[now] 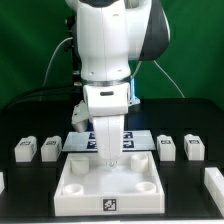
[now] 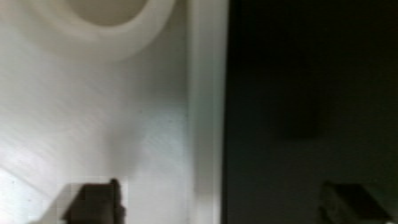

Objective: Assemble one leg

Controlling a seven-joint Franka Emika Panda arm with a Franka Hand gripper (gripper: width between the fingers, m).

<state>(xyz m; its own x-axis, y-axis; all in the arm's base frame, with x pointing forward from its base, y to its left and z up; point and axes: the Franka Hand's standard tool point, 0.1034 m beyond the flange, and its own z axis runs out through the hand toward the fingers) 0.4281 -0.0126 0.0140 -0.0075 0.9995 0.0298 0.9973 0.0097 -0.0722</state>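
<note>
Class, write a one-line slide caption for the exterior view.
Panda gripper poised over the far edge of the white panel, small tagged legs lying either side on the black table.

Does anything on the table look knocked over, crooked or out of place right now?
Nothing stands out. The white panel lies flat and square, the legs lie in pairs on either side of it, and the open claw hangs low over the panel, holding nothing.
</note>
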